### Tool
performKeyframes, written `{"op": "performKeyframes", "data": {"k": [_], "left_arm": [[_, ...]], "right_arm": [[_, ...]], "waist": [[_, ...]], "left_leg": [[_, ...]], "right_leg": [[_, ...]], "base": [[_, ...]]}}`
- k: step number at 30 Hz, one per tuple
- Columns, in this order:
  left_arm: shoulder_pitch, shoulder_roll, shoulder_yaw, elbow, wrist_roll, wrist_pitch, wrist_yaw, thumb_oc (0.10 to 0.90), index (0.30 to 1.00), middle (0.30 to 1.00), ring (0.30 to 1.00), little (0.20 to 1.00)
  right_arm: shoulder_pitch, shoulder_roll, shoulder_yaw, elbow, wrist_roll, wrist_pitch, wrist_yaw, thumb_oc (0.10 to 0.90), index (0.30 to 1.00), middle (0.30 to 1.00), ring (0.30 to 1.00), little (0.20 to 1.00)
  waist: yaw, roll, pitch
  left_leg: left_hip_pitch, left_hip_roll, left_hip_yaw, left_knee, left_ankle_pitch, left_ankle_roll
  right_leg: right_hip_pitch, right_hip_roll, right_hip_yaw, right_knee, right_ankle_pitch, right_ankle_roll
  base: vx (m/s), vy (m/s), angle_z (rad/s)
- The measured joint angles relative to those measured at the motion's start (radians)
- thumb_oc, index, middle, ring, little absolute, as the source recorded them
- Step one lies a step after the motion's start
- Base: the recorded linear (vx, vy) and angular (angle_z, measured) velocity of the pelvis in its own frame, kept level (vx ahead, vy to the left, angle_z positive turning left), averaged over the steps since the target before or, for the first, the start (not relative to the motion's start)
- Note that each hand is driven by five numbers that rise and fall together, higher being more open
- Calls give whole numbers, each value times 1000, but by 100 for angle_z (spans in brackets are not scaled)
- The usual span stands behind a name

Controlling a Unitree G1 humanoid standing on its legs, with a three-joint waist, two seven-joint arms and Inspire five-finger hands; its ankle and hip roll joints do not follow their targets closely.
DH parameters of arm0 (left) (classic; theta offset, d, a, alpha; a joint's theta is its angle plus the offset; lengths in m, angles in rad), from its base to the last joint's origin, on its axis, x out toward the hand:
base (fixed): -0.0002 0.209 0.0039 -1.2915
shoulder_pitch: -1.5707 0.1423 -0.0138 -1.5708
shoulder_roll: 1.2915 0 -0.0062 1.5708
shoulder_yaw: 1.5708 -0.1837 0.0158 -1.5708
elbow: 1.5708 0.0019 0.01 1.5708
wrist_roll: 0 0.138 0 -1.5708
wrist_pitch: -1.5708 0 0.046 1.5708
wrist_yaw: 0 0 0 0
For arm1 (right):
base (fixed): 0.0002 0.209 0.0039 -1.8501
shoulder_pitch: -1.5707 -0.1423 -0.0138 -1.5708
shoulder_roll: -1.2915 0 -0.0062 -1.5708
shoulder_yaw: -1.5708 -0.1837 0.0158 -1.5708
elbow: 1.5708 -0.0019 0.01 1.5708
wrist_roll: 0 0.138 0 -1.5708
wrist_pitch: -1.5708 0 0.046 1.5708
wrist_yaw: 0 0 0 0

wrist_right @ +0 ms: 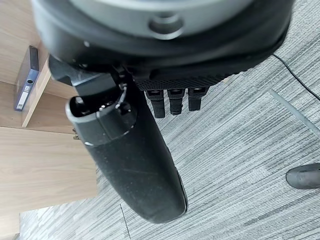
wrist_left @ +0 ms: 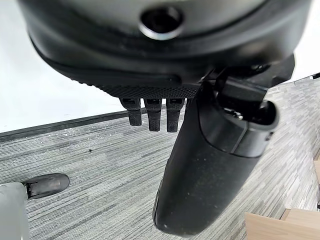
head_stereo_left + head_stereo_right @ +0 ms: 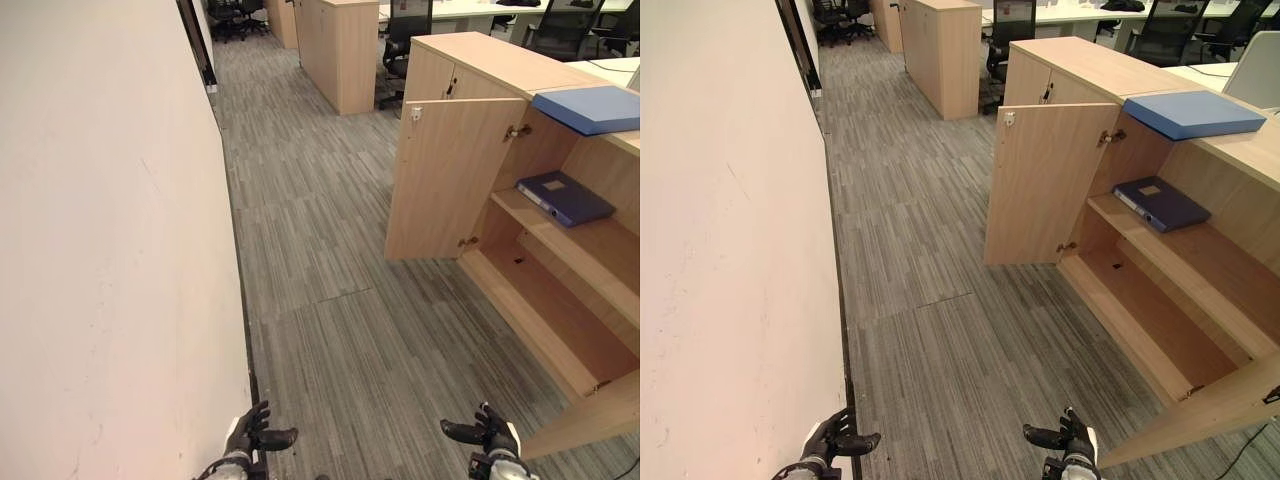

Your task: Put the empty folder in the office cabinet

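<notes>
I looked down on a grey striped carpet [image 3: 330, 330] that ran the length of an office aisle, with a plain pale wall [image 3: 110, 250] along my left side. To my right stood a light wood cabinet [image 3: 470, 60] with its door [image 3: 450, 180] swung wide open toward the aisle. Inside, a dark blue folder [image 3: 565, 197] lay flat on the upper shelf [image 3: 590, 245], toward the shelf's far end; the lower shelf [image 3: 545, 310] beneath it was bare wood. The folder carried a pale label on its cover and a strip on its spine, but I could not read any writing on them. A lighter blue folder [image 3: 590, 108] lay flat on the cabinet's top, at the edge above the opening. Farther down the aisle stood another wooden cabinet [image 3: 340, 50], with black office chairs [image 3: 405, 40] and desks beyond it.

My left hand [image 3: 255, 435] and right hand [image 3: 490, 432] hung low near the bottom of the head views, over the carpet. Both were released, fingers relaxed and thumbs out, holding nothing. A dark shoe [image 2: 47, 185] rested on the carpet in the left wrist view.
</notes>
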Motion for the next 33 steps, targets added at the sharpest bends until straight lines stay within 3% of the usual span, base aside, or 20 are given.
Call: {"op": "performKeyframes", "data": {"k": [22,33], "left_arm": [[4,0,0,1,-11,0,-14,800,900,900,900,900],[4,0,0,1,1,0,-18,800,900,900,900,900]], "right_arm": [[10,0,7,1,-14,2,7,800,900,900,900,900],[12,-20,39,1,-52,21,62,800,900,900,900,900]], "waist": [[1,-4,-2],[2,-8,-4]], "left_leg": [[1,0,-1,0,2,2],[0,0,-4,0,5,1]], "right_leg": [[3,0,-2,0,2,-1],[3,0,-4,0,6,1]], "base": [[-1,-2,0],[-3,-6,0]]}}
